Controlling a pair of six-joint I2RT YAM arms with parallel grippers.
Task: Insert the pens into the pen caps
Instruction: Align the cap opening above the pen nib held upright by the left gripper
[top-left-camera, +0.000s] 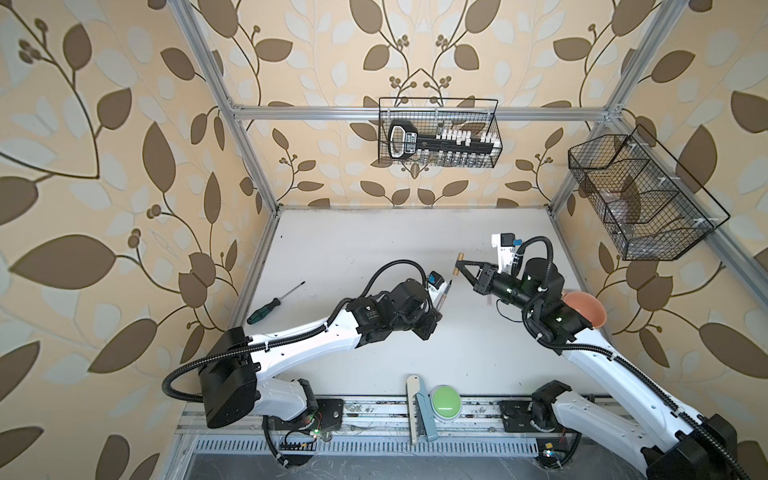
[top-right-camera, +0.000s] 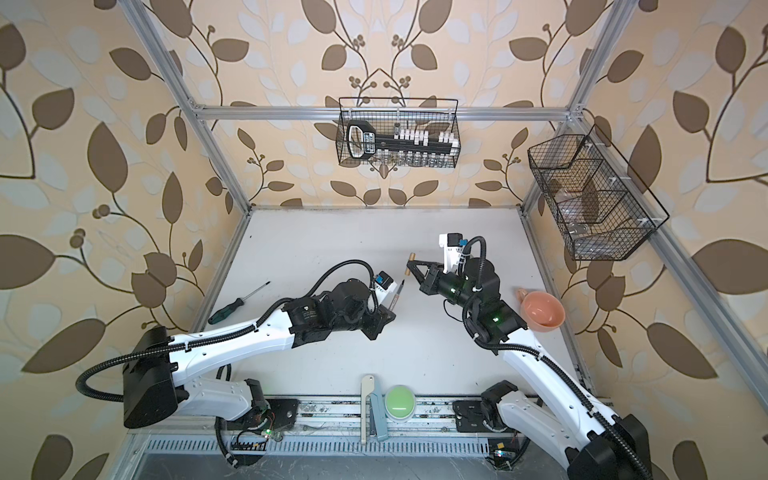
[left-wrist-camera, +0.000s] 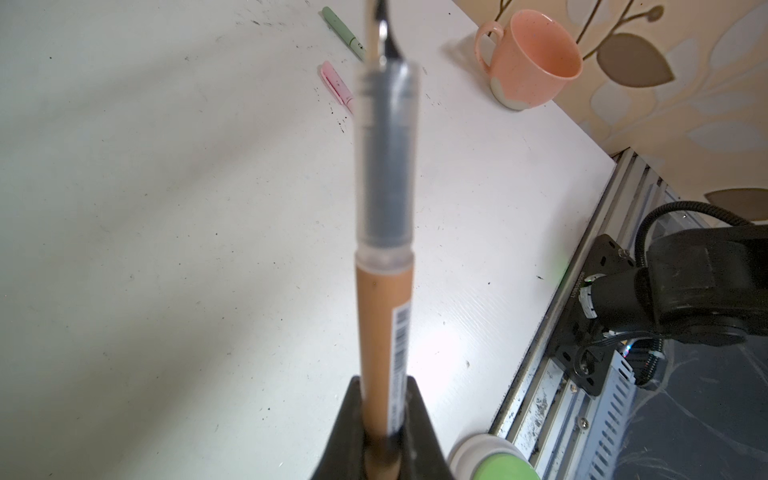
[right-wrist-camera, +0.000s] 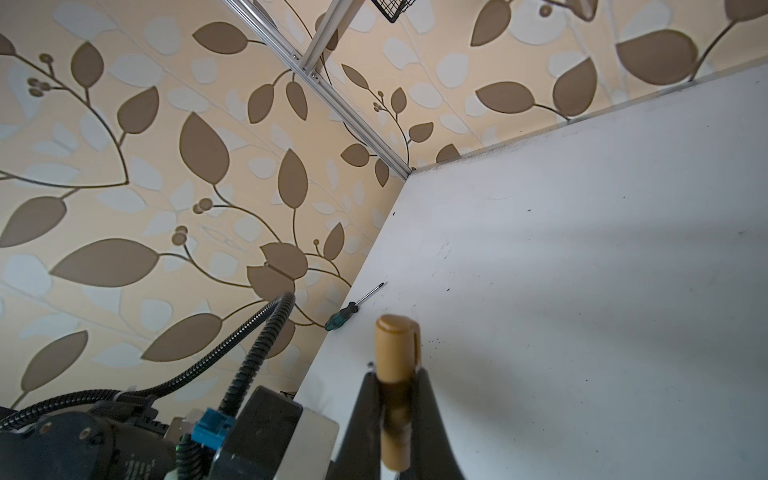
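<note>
A screwdriver (top-left-camera: 266, 309) is lying on the table (top-left-camera: 374, 249), far left of a peach mug (top-left-camera: 588, 311). Closer to the mug, the left hand (left-wrist-camera: 382, 419) is clenching a brown pen (left-wrist-camera: 384, 316). Just left of the mug, the right hand (right-wrist-camera: 397, 399) is gripping a brown cap (right-wrist-camera: 397, 345). Near the mug, a green pen (left-wrist-camera: 340, 25) and a pink pen (left-wrist-camera: 332, 81) are lying half hidden behind the blurred brown pen.
</note>
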